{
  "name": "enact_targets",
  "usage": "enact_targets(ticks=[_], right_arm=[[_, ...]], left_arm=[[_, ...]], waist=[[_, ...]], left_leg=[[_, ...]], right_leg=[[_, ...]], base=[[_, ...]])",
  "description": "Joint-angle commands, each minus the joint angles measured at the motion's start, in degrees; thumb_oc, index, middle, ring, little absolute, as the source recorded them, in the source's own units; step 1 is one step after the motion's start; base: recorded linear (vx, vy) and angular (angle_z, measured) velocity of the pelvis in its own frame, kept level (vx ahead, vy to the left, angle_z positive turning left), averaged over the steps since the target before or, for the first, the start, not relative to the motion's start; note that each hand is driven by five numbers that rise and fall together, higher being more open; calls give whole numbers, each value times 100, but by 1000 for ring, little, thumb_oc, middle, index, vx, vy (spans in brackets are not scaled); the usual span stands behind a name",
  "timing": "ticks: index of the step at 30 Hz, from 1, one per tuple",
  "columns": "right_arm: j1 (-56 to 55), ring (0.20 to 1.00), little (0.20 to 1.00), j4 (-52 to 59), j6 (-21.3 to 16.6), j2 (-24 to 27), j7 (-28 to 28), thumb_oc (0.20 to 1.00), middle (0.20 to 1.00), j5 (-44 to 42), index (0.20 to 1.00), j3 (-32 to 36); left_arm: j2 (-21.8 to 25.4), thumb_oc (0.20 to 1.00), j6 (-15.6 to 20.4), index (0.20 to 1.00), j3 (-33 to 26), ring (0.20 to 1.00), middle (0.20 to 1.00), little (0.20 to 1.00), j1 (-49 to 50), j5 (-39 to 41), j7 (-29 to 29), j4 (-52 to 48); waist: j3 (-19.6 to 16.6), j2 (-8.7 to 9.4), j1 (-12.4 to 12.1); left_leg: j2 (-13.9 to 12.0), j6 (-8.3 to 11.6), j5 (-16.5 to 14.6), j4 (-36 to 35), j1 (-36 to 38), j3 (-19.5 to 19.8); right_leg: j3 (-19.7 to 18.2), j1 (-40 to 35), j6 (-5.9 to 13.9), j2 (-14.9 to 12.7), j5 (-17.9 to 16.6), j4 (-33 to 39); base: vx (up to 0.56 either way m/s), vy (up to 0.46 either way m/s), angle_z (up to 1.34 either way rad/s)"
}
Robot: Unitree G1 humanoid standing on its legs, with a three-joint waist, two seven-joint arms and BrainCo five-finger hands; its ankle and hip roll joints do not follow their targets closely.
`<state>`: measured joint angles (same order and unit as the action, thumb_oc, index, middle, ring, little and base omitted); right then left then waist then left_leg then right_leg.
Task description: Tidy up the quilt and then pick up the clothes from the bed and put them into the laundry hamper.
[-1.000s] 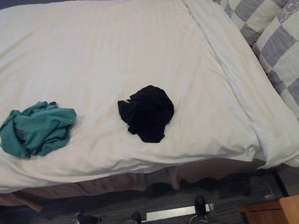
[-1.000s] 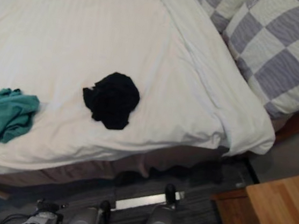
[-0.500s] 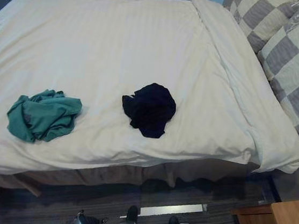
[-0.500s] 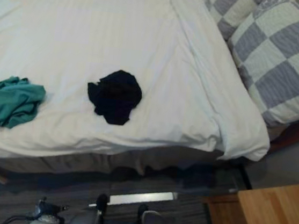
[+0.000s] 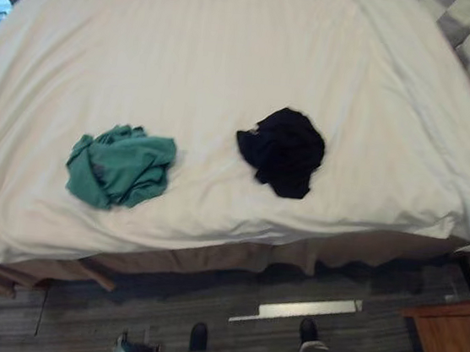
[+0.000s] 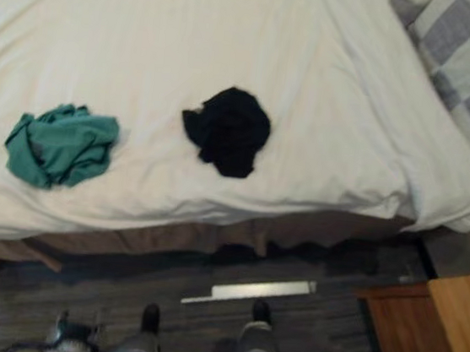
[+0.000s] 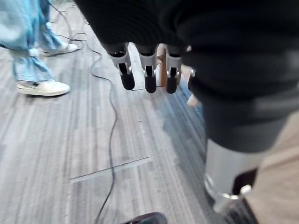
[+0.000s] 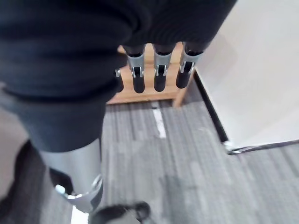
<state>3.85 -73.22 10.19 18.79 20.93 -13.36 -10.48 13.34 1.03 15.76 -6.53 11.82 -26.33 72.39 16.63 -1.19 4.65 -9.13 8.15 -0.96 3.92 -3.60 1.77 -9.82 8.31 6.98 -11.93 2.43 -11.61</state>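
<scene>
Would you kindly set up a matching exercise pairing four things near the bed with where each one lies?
Things:
1. green garment
2. black garment
3. checked pillows
4. wooden cabinet

Places:
A. on the floor, by the bed's near right corner
B. middle of the quilt
C. head of the bed, far right
D. on the quilt, toward the robot's left

Pairs: 1-D, 2-B, 3-C, 4-A

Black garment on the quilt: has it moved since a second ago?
No. The black garment keeps its spot beside the green garment; the camera shifted.
</scene>
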Motion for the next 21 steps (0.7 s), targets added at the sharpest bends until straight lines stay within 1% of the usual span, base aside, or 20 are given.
enact_targets(ticks=[1,2,3,4,5,6,7,8,9,10,11,13,14,15,16,17,18,19,20,21], right_arm=[[-234,1000,1000,43,130,-83,88,1000,1000,149,1000,-149],[-259,1000,1000,52,105,-120,23,1000,1000,244,1000,-132],[-285,1000,1000,58,63,-162,-43,1000,1000,389,1000,-137],[-294,1000,1000,62,36,-179,-49,1000,1000,447,1000,-139],[-318,1000,1000,96,-45,-252,-23,1000,1000,363,1000,-200],[-325,1000,1000,106,-80,-263,-23,1000,1000,275,1000,-214],[-313,1000,1000,109,-121,-275,-45,1000,1000,200,1000,-223],[-264,1000,1000,97,-181,-311,-35,1000,1000,142,1000,-248],[-244,1000,1000,89,-198,-313,-51,1000,1000,121,1000,-256],[-193,1000,1000,82,-222,-334,-126,1000,1000,-15,1000,-269],[-181,1000,1000,85,-211,-352,-129,1000,1000,-131,1000,-271],[-177,1000,1000,58,-316,-385,-39,1000,1000,-1042,1000,-165],[-173,1000,1000,101,-350,-392,63,1000,1000,-1722,1000,82],[-178,1000,1000,141,-368,-389,137,1000,1000,-1968,1000,178],[-208,1000,1000,205,-495,-400,327,1000,1000,-2517,1000,514],[-320,1000,1000,347,-736,-320,518,1000,1000,-3101,1000,1048],[-324,1000,1000,350,-736,-321,521,1000,1000,-3102,1000,1048],[-408,1000,1000,481,-1033,-239,671,1000,1000,-3465,1000,1392],[-563,1000,1000,925,-1224,-57,869,1000,1000,-3556,1000,1865],[-642,1000,1000,1236,-1422,16,1133,1000,1000,-3552,1000,2053]], left_arm=[[284,1000,142,1000,-14,1000,1000,1000,209,102,-144,-107],[306,1000,153,1000,-80,1000,1000,1000,235,190,-180,-122],[343,1000,163,1000,-145,1000,1000,1000,262,335,-175,-125],[355,1000,161,1000,-190,1000,1000,1000,273,385,-164,-127],[414,1000,219,1000,-459,1000,1000,1000,337,610,-176,-106],[431,1000,259,1000,-500,1000,1000,1000,346,689,-178,-93],[450,1000,285,1000,-565,1000,1000,1000,323,784,-199,-92],[443,1000,390,1000,-683,1000,1000,1000,286,944,-262,-104],[436,1000,452,1000,-721,1000,1000,1000,274,1008,-259,-103],[386,1000,660,1000,-843,1000,1000,1000,214,1209,-360,-149],[356,1000,778,1000,-866,1000,1000,1000,183,1430,-493,-206],[208,1000,1361,1000,-1105,1000,1000,1000,192,1965,-670,-215],[161,1000,1668,1000,-1363,1000,1000,1000,241,2363,-800,-376],[159,1000,1748,1000,-1428,1000,1000,1000,265,2506,-818,-451],[142,1000,1926,1000,-1644,1000,1000,1000,321,2657,-892,-694],[247,1000,1972,1000,-1999,1000,1000,1000,397,2714,-1079,-1190],[245,1000,1967,1000,-1998,1000,1000,1000,402,2709,-1085,-1199],[376,1000,2134,1000,-2189,1000,1000,1000,424,2793,-1266,-1424],[655,1000,2124,1000,-2461,1000,1000,1000,456,2565,-1517,-1931],[824,1000,2107,1000,-2599,1000,1000,1000,467,2411,-1612,-2197]], waist=[[-236,101,72],[-226,125,44],[-205,140,20],[-198,146,4],[-212,155,-30],[-222,156,-13],[-248,167,16],[-300,206,39],[-309,218,45],[-345,265,46],[-367,293,53],[-396,379,-29],[-406,429,-95],[-408,445,-115],[-427,480,-153],[-478,504,-184],[-475,503,-185],[-512,514,-179],[-544,525,-155],[-559,537,-148]], left_leg=[[-149,-299,-26,590,-340,322],[-46,-357,-101,635,-315,276],[37,-433,-195,699,-256,123],[61,-459,-224,712,-227,72],[129,-557,-280,593,-24,-50],[146,-574,-285,548,12,-58],[204,-606,-295,477,50,-44],[288,-626,-296,375,99,-19],[309,-626,-296,352,106,-16],[363,-639,-288,278,102,9],[399,-656,-298,257,86,29],[457,-671,-269,218,4,205],[478,-675,-252,187,3,268],[486,-677,-247,180,7,284],[501,-677,-233,159,23,307],[495,-678,-191,73,70,340],[494,-678,-189,67,79,341],[487,-675,-149,1,97,356],[466,-663,-92,-102,127,375],[458,-655,-68,-148,143,378]], right_leg=[[79,-340,283,-307,-184,-99],[90,-288,270,-412,-376,-206],[152,-206,247,-522,-531,-354],[192,-172,241,-558,-584,-412],[369,-31,235,-425,-529,-574],[379,-13,233,-321,-446,-566],[406,-16,219,-118,-256,-460],[447,7,202,131,-147,-290],[429,11,195,193,-146,-236],[357,13,155,351,-148,-80],[279,0,134,410,-157,-1],[158,-21,149,474,-217,124],[205,-99,135,498,-231,203],[227,-126,128,503,-240,231],[264,-186,112,518,-269,302],[287,-262,91,560,-301,385],[288,-271,90,561,-301,389],[281,-301,84,594,-328,448],[279,-322,82,637,-366,512],[284,-336,78,651,-389,555]], base=[[99,527,5],[82,476,-25],[43,298,-45],[57,426,-51],[44,357,-38],[41,357,-63],[11,202,-57],[2,164,-45],[-15,118,3],[-12,26,18],[-35,-39,19],[-44,-129,27],[-10,-115,62],[38,-101,78],[87,-88,43],[81,-73,27],[80,-56,13],[54,-50,14],[67,-70,11],[45,-58,6]])
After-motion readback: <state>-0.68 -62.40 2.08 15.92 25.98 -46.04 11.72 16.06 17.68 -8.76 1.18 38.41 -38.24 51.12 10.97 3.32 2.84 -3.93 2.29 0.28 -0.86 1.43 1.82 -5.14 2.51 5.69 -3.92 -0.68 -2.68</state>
